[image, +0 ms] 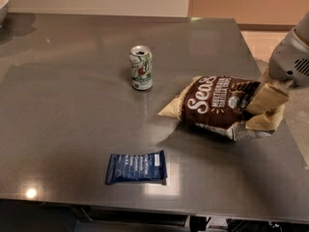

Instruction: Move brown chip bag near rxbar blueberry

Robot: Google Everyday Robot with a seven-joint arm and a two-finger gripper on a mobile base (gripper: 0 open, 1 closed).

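The brown chip bag (217,105) is dark brown with cream ends and white script. It is at the right of the grey table (72,129), its right end raised and its left end low. My gripper (266,104) is shut on the bag's right end, with cream fingers (268,98) pinching it. The arm comes in from the right edge. The rxbar blueberry (136,167) is a flat navy wrapper lying near the front edge, down and left of the bag, well apart from it.
A green and white soda can (141,67) stands upright in the middle of the table, left of the bag. A bowl rim (3,1) shows at the far left corner. The table's right edge runs close under the gripper.
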